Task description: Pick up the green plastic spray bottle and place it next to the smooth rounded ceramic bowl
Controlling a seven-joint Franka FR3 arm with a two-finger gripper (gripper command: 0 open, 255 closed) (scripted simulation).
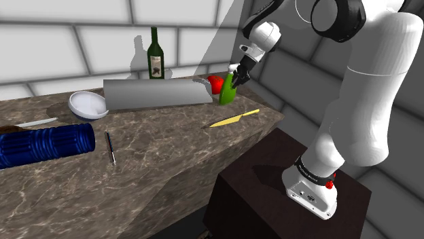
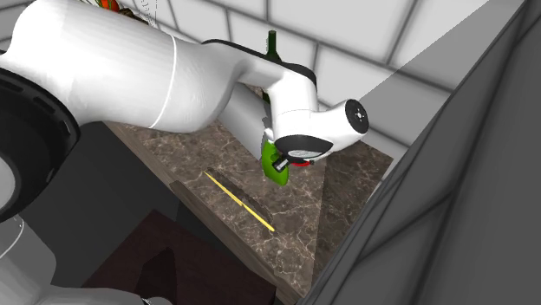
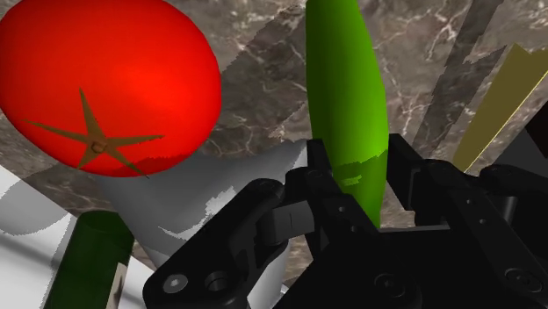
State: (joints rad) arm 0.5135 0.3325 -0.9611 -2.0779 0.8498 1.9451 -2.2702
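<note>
1. Brown veined marble counter (image 1: 156, 163), long, set against a wall of pale grey blocks (image 1: 61, 47).
2. Dark green glass wine bottle (image 1: 155, 58) with a pale label, upright at the back by the wall.
3. Plain grey rectangular panel (image 1: 156, 93), just in front of the wine bottle.
4. Glossy red tomato (image 1: 215, 83) with a brown star-shaped calyx, at the panel's right end in the shoulder view.
5. Slim yellow knife (image 1: 234, 119), flat near the counter's front edge.
6. Deep blue ribbed cylinder (image 1: 44, 144), on its side at the shoulder view's left.
7. Thin black pen (image 1: 110, 146), flat, just beside the cylinder.
8. Silver-grey blade (image 1: 37, 123), flat, behind the cylinder.
</note>
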